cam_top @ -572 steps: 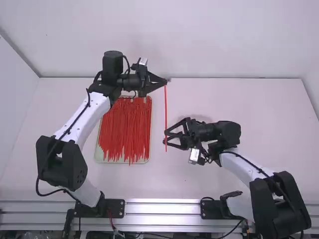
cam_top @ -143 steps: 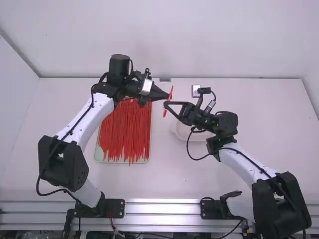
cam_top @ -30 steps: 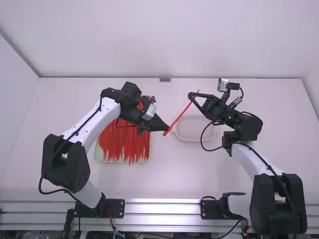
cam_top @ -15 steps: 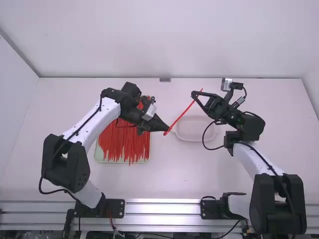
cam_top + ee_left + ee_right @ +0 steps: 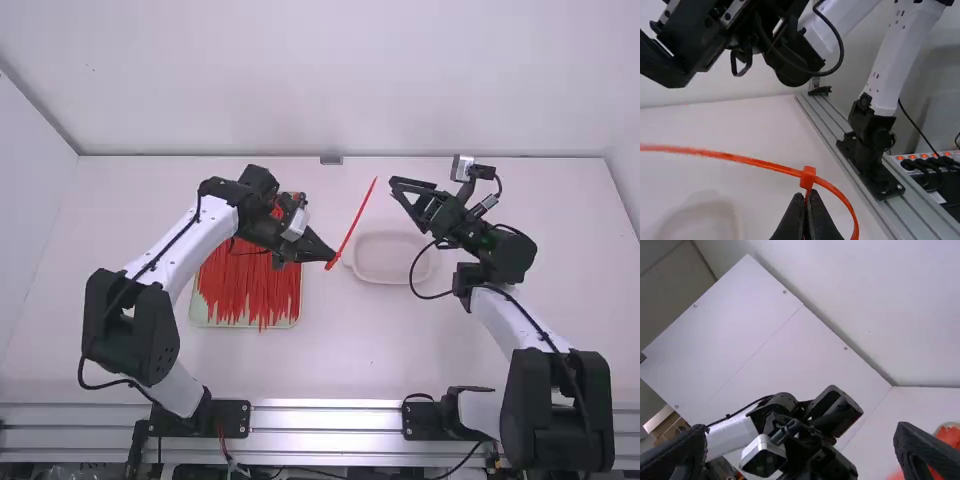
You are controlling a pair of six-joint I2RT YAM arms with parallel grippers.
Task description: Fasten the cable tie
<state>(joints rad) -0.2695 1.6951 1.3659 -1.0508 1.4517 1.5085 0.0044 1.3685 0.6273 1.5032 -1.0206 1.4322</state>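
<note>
While the left hand [image 5: 326, 260] pinches the red cable tie [image 5: 352, 220] at its looped end, the right hand [image 5: 402, 200] is spread beside the free tail.

The tie hangs in the air between the arms, near the white dish [image 5: 385, 279] on the table [image 5: 560, 230]. Its long axis slants from the left fingertips up and away toward the right hand, whose fingers stand wide apart, close to the tail's tip but not touching it. The strap passes through the head [image 5: 807, 177] and makes a small loop (threaded, it seems, but not tight). The left arm reaches over the pile of spare red ties [image 5: 250, 280], and the right arm is raised, its hand facing the tail. I judge that the right hand must close on the tail and pull along this axis.
</note>
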